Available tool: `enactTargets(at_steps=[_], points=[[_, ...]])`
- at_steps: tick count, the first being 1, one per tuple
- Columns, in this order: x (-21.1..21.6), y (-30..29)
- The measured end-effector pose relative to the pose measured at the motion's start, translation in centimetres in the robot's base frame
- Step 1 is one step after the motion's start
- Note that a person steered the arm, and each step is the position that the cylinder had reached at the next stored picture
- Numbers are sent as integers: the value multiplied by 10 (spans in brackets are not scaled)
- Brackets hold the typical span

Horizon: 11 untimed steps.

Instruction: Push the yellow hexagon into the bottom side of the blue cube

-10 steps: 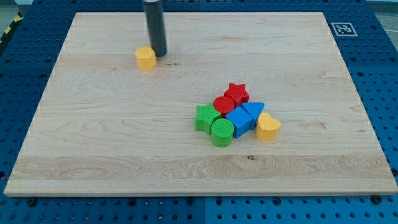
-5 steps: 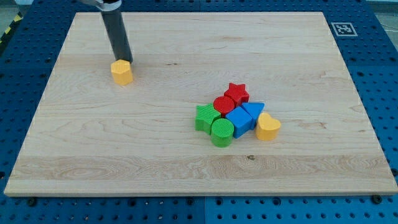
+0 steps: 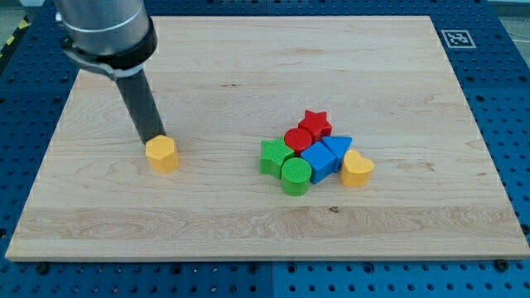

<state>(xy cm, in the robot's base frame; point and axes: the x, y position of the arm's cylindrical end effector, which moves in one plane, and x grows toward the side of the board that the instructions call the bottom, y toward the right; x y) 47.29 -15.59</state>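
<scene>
The yellow hexagon (image 3: pixel 162 153) lies on the wooden board (image 3: pixel 248 232), left of centre. My tip (image 3: pixel 155 138) touches its upper left edge. The blue cube (image 3: pixel 318 161) sits in a cluster at the right of centre, far to the right of the hexagon. Around the cube are a blue triangle (image 3: pixel 338 146), a red cylinder (image 3: pixel 298 139), a red star (image 3: pixel 315 124), a green cylinder (image 3: pixel 295 175), a green star-like block (image 3: pixel 274 156) and a yellow heart (image 3: pixel 357 169).
A fiducial tag (image 3: pixel 457 37) is at the board's top right corner. The board rests on a blue perforated table (image 3: pixel 513 108).
My tip has moved towards the view's bottom and left, pushing the yellow hexagon from near the top of the board down to left of centre. The cluster has not moved.
</scene>
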Motion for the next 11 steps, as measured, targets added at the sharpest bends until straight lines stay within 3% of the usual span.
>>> enactTargets(at_steps=[3, 5, 11], points=[[43, -4], [44, -4], [88, 118]])
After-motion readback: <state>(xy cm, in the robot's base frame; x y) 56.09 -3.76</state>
